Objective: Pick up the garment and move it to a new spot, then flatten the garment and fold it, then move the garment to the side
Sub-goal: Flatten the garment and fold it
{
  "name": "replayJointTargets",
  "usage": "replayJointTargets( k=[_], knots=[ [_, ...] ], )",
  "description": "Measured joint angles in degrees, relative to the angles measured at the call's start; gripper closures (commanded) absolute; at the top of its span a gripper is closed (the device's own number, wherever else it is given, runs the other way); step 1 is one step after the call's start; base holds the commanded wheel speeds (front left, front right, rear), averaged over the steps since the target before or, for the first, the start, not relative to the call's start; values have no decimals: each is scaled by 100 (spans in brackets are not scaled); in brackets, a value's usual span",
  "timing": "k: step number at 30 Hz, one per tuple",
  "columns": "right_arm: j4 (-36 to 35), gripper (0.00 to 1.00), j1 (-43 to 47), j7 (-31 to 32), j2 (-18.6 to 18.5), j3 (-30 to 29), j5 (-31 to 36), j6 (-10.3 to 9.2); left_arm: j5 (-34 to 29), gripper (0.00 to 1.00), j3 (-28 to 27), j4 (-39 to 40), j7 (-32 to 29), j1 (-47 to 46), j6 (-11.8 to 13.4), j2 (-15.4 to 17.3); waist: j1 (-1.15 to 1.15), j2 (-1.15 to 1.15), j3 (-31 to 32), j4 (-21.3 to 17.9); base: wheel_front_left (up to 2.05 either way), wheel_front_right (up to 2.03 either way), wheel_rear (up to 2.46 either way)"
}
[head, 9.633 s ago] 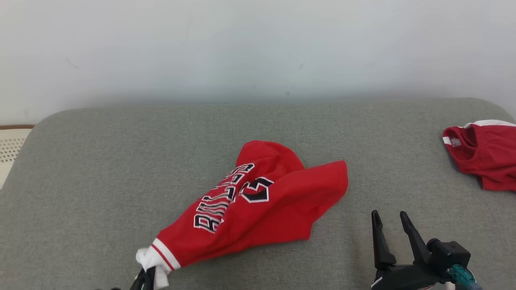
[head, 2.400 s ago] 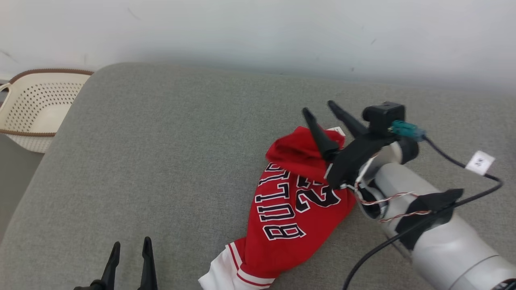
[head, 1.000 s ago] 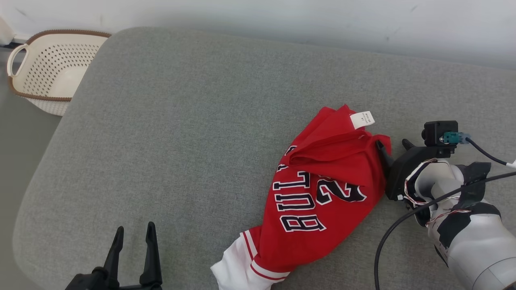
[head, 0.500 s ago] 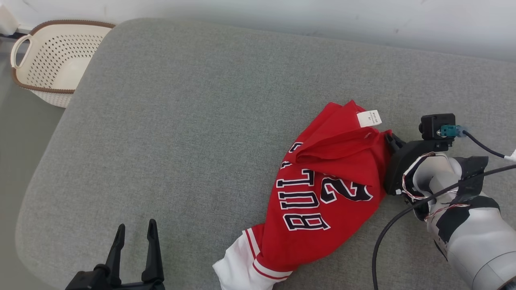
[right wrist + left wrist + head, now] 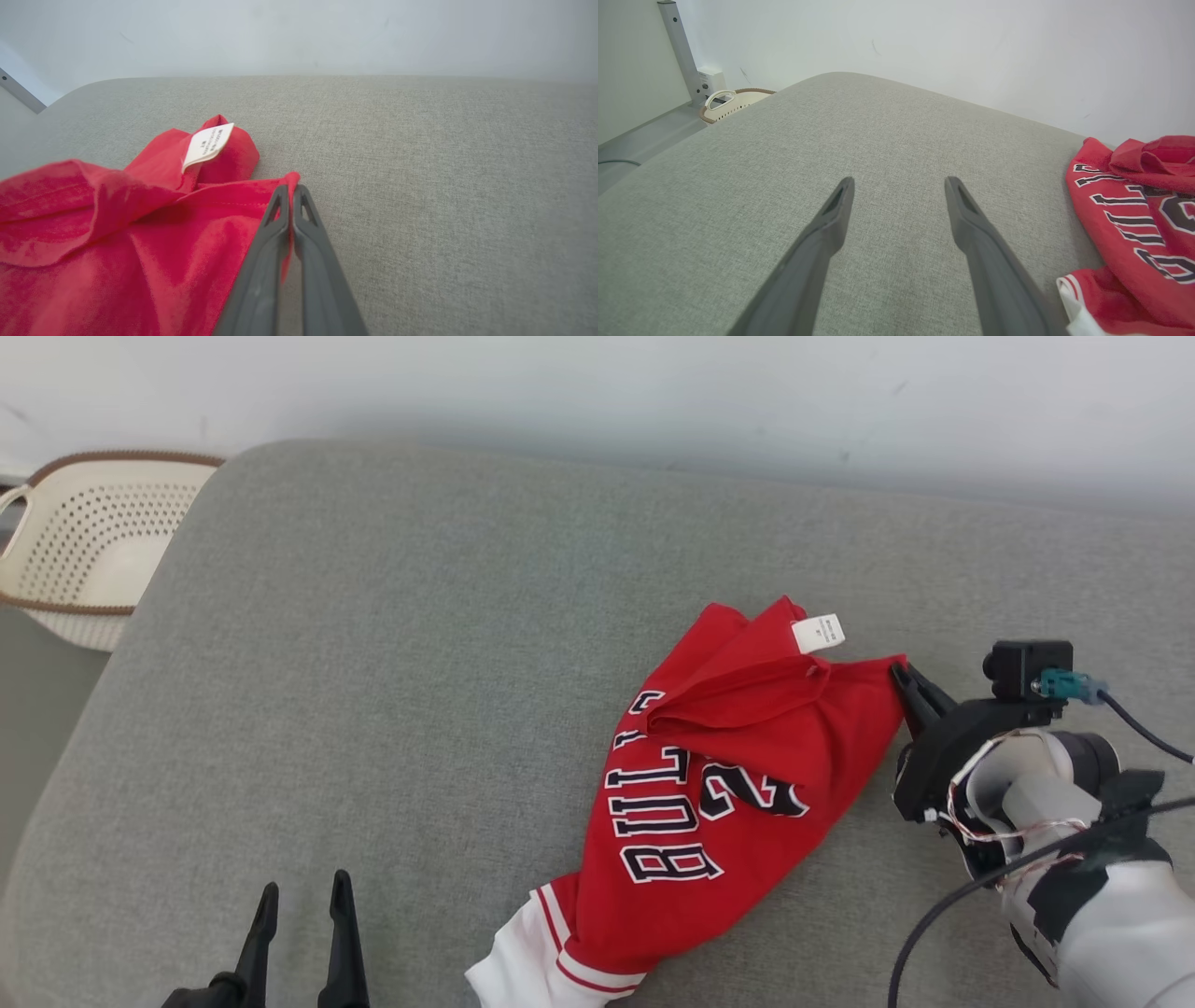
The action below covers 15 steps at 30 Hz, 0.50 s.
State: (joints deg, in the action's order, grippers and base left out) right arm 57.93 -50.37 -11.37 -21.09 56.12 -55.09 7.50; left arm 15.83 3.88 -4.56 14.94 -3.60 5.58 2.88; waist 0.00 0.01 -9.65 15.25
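The garment [image 5: 709, 784] is a red jersey with dark lettering and a white hem, lying crumpled on the grey cushion [image 5: 420, 663]. A white label [image 5: 819, 633] shows at its far corner. My right gripper [image 5: 901, 674] is shut on the jersey's right edge, and in the right wrist view the red cloth [image 5: 140, 224] is pinched between the closed fingers of that gripper [image 5: 290, 189]. My left gripper [image 5: 301, 896] stands open at the lower left, well clear of the jersey. The left wrist view has the left gripper [image 5: 899, 184] over bare cushion, with the jersey [image 5: 1134, 224] at the right.
A cream perforated basket [image 5: 75, 551] with a brown rim stands off the cushion's far left corner, on the floor. A pale wall runs behind the cushion. My right forearm [image 5: 1074, 859] with its cables lies at the lower right.
My right gripper has shut on the jersey's right edge, having stood open a second ago. The head camera has shifted, so the whole picture sits differently. The left gripper has opened.
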Motion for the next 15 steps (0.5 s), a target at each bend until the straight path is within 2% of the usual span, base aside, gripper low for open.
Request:
replayJointTargets(
  k=[9, 15],
  knots=[
    [-788, 100, 917, -178, -483, -20, -421, 0, -30, 0, -107, -38, 0, 255, -43, -1, -1, -1, 391, -356, 0, 0, 0],
    [-1334, 100, 1545, -260, -715, -243, -573, 0, -30, 0, -146, -48, 0, 380, -45, 0, -1, -1, 567, -649, 0, 0, 0]
  ],
)
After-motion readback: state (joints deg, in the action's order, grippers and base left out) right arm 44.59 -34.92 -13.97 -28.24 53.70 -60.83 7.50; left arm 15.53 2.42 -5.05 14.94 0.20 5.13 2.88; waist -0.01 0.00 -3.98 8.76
